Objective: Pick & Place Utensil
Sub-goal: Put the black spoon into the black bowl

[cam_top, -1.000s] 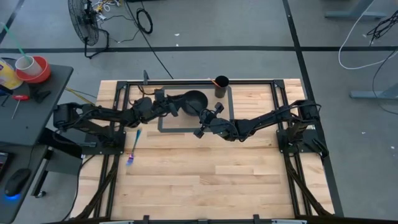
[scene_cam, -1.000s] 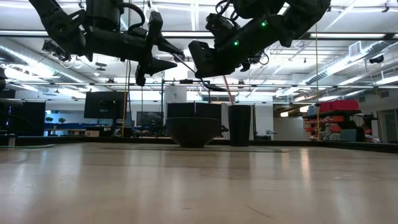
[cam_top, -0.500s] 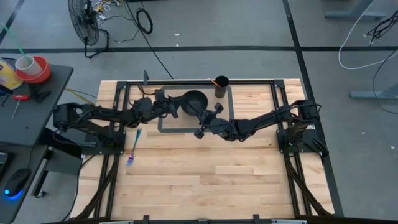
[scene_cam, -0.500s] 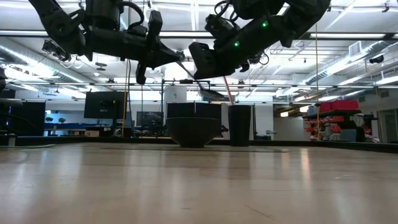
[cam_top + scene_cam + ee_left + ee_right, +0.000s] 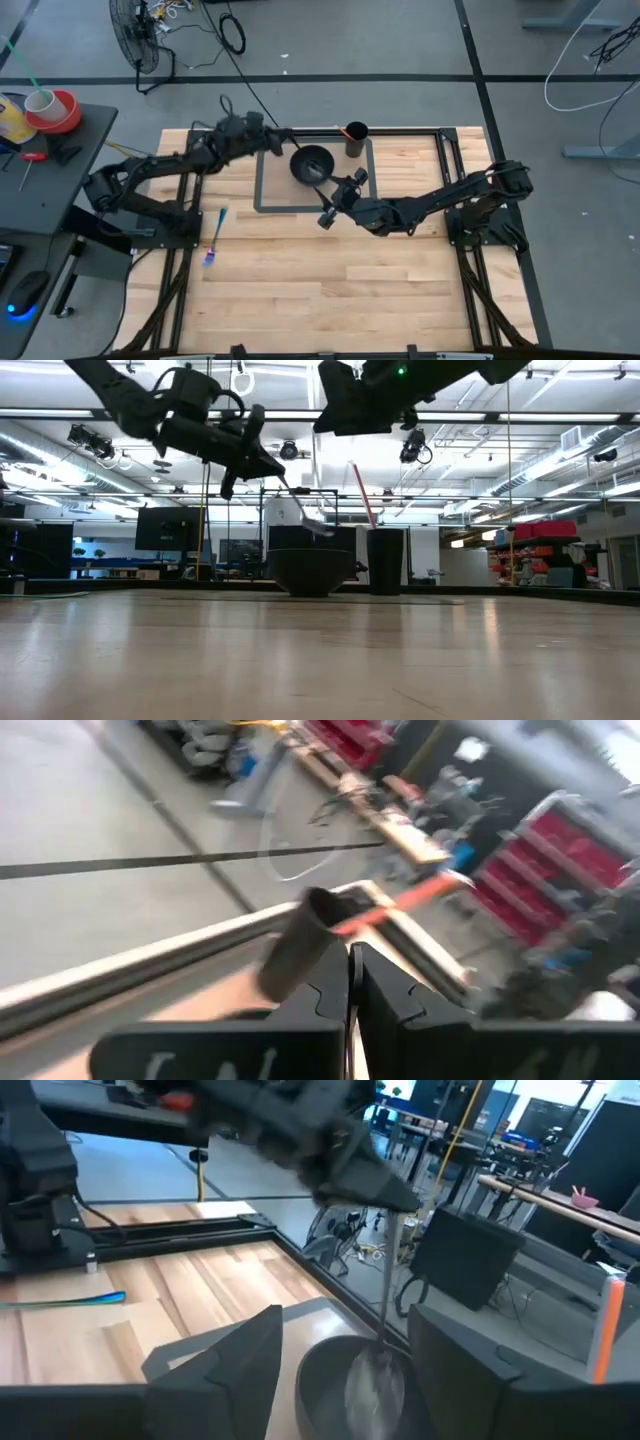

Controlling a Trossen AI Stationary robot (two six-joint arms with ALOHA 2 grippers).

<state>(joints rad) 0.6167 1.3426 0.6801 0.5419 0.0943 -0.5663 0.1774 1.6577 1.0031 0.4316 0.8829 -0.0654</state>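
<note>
**Spoon held over bowl**

Left gripper [image 5: 262, 137] sat high above the table's [image 5: 330, 280] far edge, jaws closed tight on a spoon's [image 5: 300, 510] handle. The spoon hung slanting down, its metal head [image 5: 372, 1370] low over the black bowl [image 5: 313, 163]; whether it touched the bowl could not be told. In the left wrist view the fingers [image 5: 330, 995] met with only a thin slit between them, a dark cup [image 5: 297, 942] just past them with an orange stick [image 5: 400, 902] leaning out of it.

Right gripper [image 5: 338, 197] hovered near the bowl, on its near side, jaws wide and holding nothing. Its wrist view looked between the spread fingers [image 5: 220, 1360] straight at the bowl and the spoon's head.

The cup [image 5: 356, 133] stood just beside the bowl, toward the far right. A blue utensil [image 5: 215, 238] lay on the wood at the table's left, well apart from both grippers.
</note>
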